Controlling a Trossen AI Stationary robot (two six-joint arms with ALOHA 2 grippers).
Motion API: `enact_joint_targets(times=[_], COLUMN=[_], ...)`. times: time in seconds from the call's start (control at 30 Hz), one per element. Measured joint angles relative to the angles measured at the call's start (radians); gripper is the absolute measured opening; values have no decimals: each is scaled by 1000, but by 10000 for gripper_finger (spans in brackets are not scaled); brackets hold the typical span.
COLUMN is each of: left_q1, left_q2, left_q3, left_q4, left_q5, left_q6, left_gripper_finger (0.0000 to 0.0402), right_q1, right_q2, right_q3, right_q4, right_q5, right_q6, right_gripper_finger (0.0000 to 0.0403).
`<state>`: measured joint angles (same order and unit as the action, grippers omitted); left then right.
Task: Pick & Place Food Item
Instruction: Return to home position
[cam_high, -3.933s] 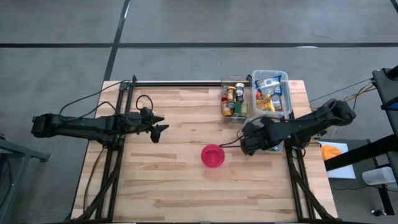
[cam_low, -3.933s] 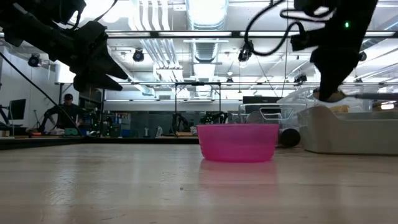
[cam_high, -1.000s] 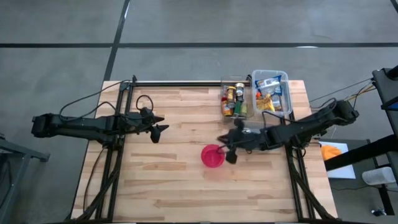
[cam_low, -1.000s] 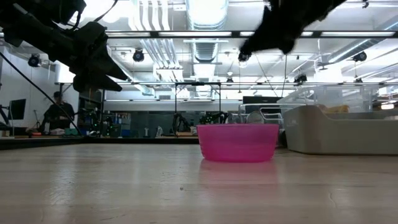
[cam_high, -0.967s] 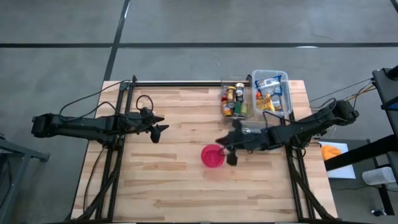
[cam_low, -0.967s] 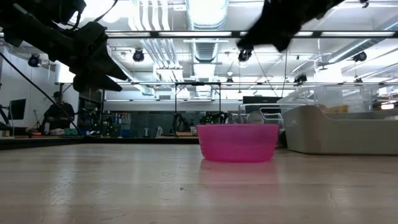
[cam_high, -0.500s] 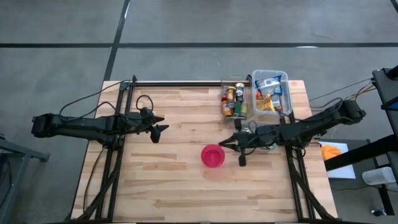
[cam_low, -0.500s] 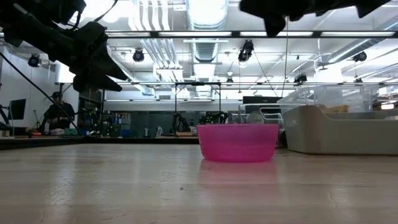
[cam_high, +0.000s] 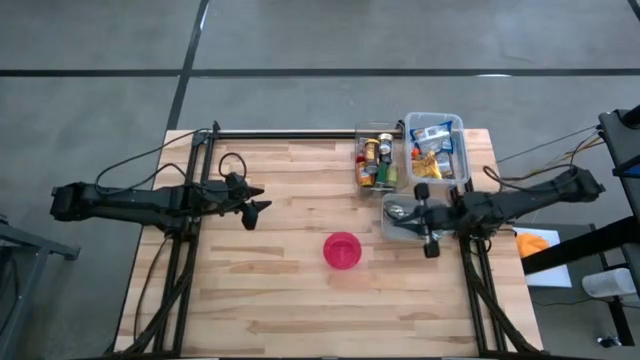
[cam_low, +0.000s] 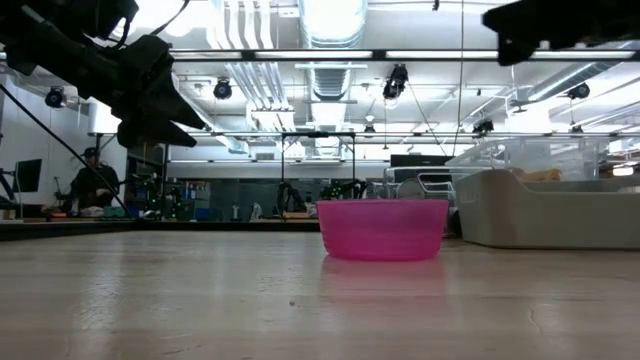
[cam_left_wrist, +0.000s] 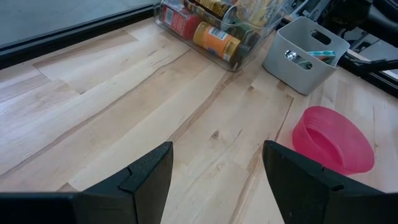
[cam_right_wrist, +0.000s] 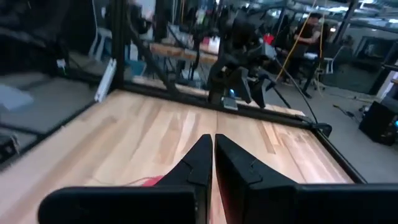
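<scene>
The wooden worktop (cam_high: 280, 290) is quiet. At 9 o'clock the left hand (cam_left_wrist: 216, 149) hovers, fingers spread wide, holding nothing. At 3 o'clock the right hand (cam_right_wrist: 213, 146) hangs over the gray bin (cam_left_wrist: 298, 68), fingers pressed together, empty. Clear food tubs (cam_high: 434, 115) sit at 1 o'clock, the pink bowl (cam_high: 342, 250) near centre, and the spoons (cam_left_wrist: 292, 57) lie in the bin.

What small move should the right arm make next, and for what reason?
Probably draw the right gripper back toward its own side of the table. Its fingers are shut with nothing between them, and in the high view it hangs by the gray bin, so it seems to have nothing to carry. The left gripper waits open over the table's left side.
</scene>
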<state>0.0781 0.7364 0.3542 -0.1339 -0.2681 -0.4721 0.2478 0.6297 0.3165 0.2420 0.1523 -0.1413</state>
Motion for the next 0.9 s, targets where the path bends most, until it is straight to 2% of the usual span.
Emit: enact_joint_targets(times=[0.2,0.4,0.8,0.9], left_q1=[0,0,0,0], left_q2=[0,0,0,0], left_q3=[0,0,0,0], left_q4=[-1,0,1,1], left_q5=[0,0,0,0], left_q6=[0,0,0,0], left_gripper_finger=[248,248,248,248], right_q1=[0,1,1,1], right_q2=[-208,-363,-618,-629], right_q3=[-108,-189,-299,-300], right_q4=[3,3,-12,-26], right_q5=[-14,-131,-134,-135], right_q6=[55,-19,-33,-42], right_gripper_finger=[15,15,15,15])
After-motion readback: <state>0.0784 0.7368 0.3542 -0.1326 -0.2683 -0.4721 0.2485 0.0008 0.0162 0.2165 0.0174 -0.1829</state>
